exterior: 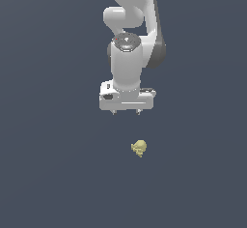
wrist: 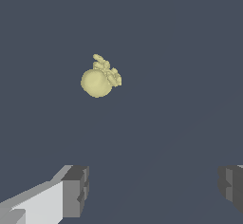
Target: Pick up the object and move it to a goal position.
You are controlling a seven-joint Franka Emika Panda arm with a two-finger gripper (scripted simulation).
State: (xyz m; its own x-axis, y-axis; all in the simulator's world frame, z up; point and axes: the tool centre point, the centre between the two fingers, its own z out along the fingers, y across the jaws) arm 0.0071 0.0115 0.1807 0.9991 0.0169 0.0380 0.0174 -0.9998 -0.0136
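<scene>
Your hand [exterior: 126,112] hangs with fingers spread and empty, near the pale yellow object [exterior: 139,148]. You are likely approaching; next, centre over it and descend.

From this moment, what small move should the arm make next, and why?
Probably shift the end effector sideways until it is centred over the pale yellow blob, before descending. The fingers are spread wide and hold nothing. In the wrist view the blob lies outside the gap between them, and in the exterior view it sits apart from the end effector, toward that view's right.
</scene>
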